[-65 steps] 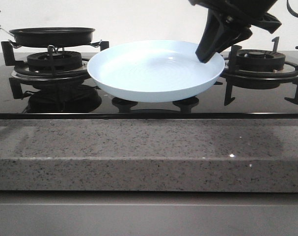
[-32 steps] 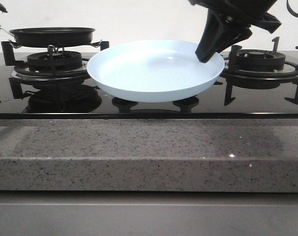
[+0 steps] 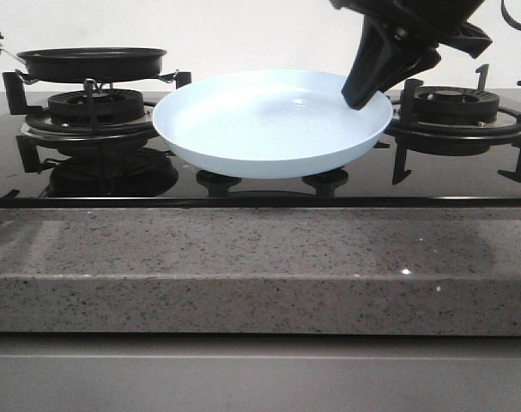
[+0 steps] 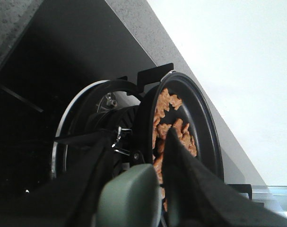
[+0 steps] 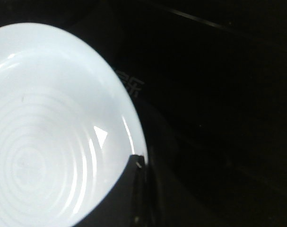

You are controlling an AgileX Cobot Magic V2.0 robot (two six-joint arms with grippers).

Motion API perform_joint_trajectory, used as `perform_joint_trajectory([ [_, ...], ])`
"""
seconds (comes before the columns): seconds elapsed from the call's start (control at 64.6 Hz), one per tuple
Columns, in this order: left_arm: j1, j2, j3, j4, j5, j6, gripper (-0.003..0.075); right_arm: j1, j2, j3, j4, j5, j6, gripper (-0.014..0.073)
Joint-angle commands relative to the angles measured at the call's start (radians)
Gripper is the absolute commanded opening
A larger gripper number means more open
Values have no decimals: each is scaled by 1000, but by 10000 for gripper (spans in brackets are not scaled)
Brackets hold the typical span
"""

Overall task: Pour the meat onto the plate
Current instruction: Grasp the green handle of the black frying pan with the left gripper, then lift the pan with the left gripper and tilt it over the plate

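The pale blue plate point(image 3: 269, 129) hangs tilted towards the front camera just above the glass hob, and my right gripper point(image 3: 360, 99) is shut on its right rim. In the right wrist view one dark finger lies over the rim of the plate point(image 5: 48, 132) at the gripper point(image 5: 138, 163). The meat point(image 4: 169, 118) lies heaped in the black frying pan point(image 4: 209, 127), which sits on the left burner point(image 3: 93, 62). My left gripper point(image 4: 138, 135) has a finger on each side of the pan's grey-green handle point(image 4: 129, 198). A thin slit shows beside one finger, so its hold is unclear.
Black burner grates stand at the left point(image 3: 88, 107) and the right point(image 3: 453, 107) of the glossy black hob. A speckled grey stone counter edge point(image 3: 260, 275) runs along the front. A white wall is behind.
At the far left edge of the front view, part of my left gripper has dropped lower towards the pan handle. The plate and right gripper have not moved.
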Motion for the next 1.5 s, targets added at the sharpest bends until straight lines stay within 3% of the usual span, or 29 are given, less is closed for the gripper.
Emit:
perform_joint_trajectory([
  [0.0,3,-43,-35,-60,33,8,176,1,-42,-24,31,-38,-12,-106],
  [0.356,3,-50,-35,-61,70,8,-20,1,-42,-24,31,-38,-12,-106],
  [0.789,-25,-247,-9,-75,100,95,-20,1,-42,-24,31,-38,-12,-106],
  [1.099,-189,-467,177,-87,-17,198,-20,1,-42,-24,31,-38,-12,-106],
  [1.485,-397,-529,220,-80,-111,377,-20,1,-42,-24,31,-38,-12,-106],
])
